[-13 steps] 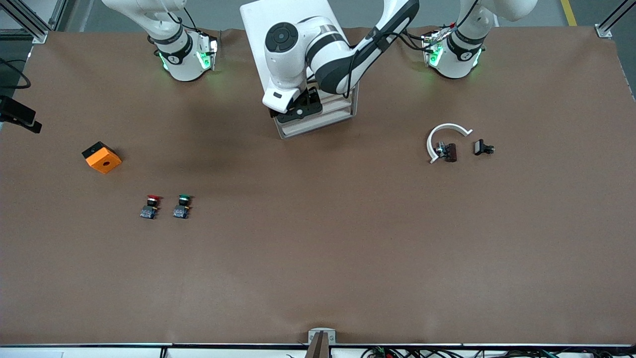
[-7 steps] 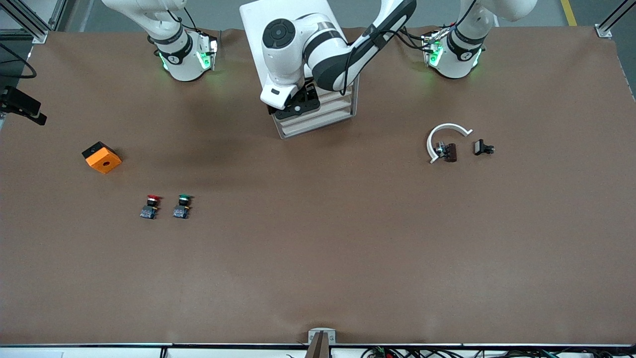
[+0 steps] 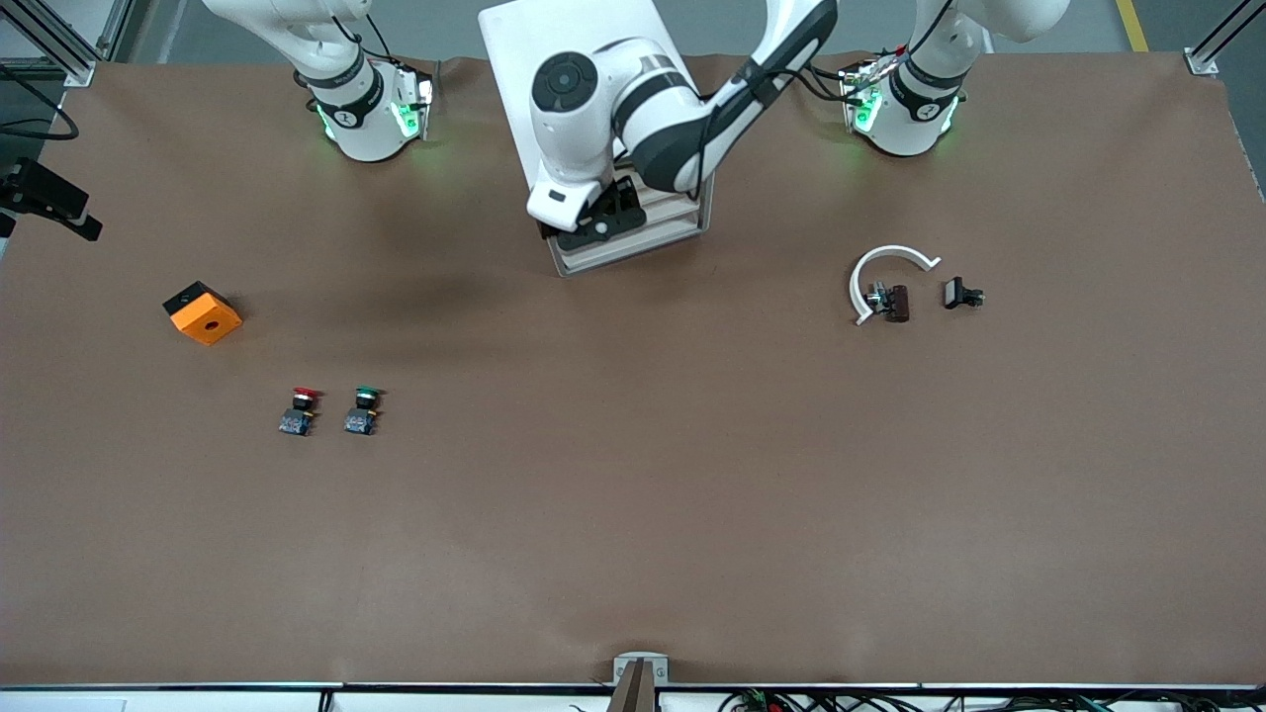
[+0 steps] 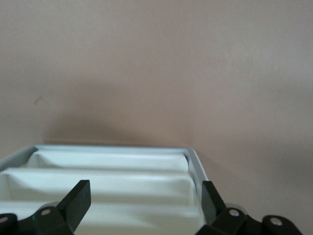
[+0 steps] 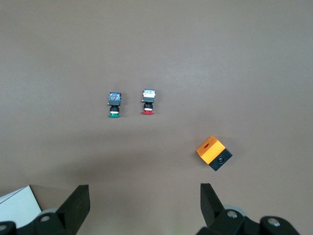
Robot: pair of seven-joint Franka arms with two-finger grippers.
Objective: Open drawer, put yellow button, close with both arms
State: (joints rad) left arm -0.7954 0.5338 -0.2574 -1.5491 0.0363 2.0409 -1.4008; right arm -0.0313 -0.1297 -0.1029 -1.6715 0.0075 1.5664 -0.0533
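Left pincer (image 3: 596,220) has shifted slightly over the cabinet (image 3: 633,237), spread, empty; right pincer (image 5: 144,205) spread, waiting. We're not at the closing step yet: the yellow button still has to go in the drawer (image 4: 110,186).

Two glossy white robot arms (image 3: 633,109) stand along the top edge of the front view, each with a rounded base ringed by a black joint band and lit by small green lights — one base (image 3: 371,109) at upper left, the other (image 3: 905,104) at upper right. Thin black cables, with a touch of red at the upper-right base, run along the links. The arm at upper centre shows a round dark-grey joint cap (image 3: 562,81), a dark-grey elbow shell and a black two-finger gripper (image 3: 598,220). In both wrist views, matte black wedge-shaped fingers (image 4: 73,205) (image 5: 73,205) rise from the bottom edge — silver screw heads at their roots.
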